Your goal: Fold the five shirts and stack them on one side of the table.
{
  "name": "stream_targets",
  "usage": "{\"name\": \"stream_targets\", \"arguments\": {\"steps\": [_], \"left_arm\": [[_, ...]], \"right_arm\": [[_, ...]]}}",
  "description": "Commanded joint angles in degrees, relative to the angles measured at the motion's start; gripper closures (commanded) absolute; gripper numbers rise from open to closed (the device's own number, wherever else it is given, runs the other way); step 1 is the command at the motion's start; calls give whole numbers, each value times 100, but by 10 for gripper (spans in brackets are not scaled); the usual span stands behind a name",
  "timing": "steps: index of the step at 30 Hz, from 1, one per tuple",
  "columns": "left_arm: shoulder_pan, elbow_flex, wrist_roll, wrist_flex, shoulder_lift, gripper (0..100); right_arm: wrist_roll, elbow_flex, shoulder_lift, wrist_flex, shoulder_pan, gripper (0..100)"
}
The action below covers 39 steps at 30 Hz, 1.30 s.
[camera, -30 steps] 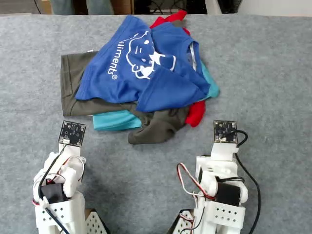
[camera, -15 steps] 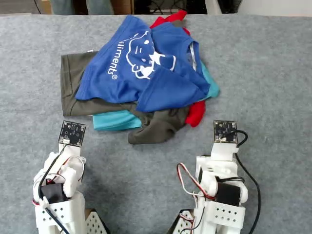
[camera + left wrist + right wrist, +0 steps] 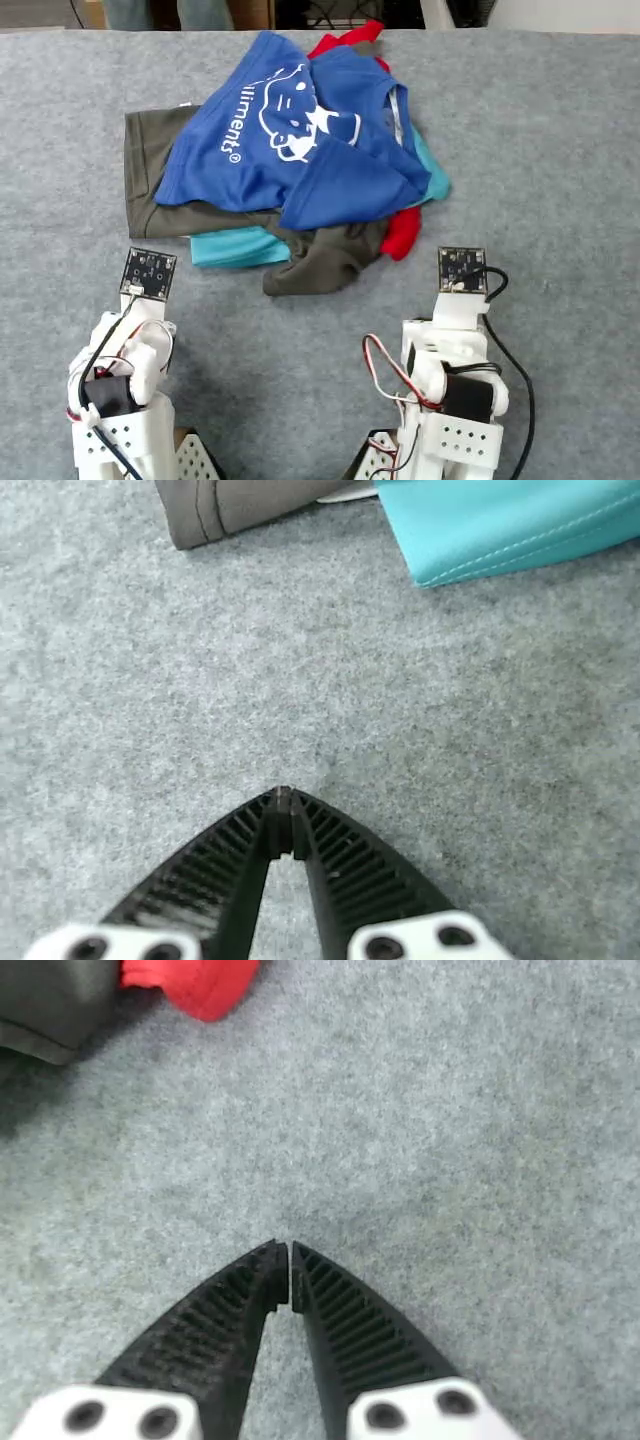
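Note:
A heap of shirts lies at the table's far middle: a blue printed shirt (image 3: 300, 140) on top, a dark olive shirt (image 3: 160, 185) beneath it, a teal shirt (image 3: 230, 247) and a red shirt (image 3: 402, 232) poking out. Both arms sit folded at the near edge, short of the heap. My left gripper (image 3: 282, 802) is shut with nothing in it, over bare felt, with the olive shirt's hem (image 3: 240, 505) and a teal corner (image 3: 510, 525) ahead. My right gripper (image 3: 289, 1253) is shut and empty, with the red sleeve (image 3: 190, 982) ahead.
Grey felt (image 3: 560, 150) covers the whole table, with open room to the left and right of the heap and between the two arm bases (image 3: 120, 420) (image 3: 445, 400). A cable (image 3: 515, 370) loops beside the right base.

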Motion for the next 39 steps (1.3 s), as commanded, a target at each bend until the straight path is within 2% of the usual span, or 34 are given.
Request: {"name": "stream_targets", "arguments": {"steps": [1,11,20,24,29,32,34,39], "left_arm": [[31,48,-53,-88,-44,970],[48,48,-62,-88,-35,970],[813,48,-70,-88,-62,970],[585,48,-79,-132,-70,970],[321,-48,-88,-1020,-62,970],[312,-716,-88,-1213,-18,965],[321,-1262,0,-1222,26,921],[338,-2352,782,-1582,1152,884]], "right_arm": [[-53,4,-224,-88,-62,984],[-53,4,-224,-88,-62,984],[-53,4,-224,-88,-62,984],[-53,4,-224,-88,-62,984],[-53,4,-224,-88,-62,984],[-53,4,-224,-88,-62,984],[-53,4,-224,-88,-62,984],[-53,4,-224,-88,-62,984]]}}
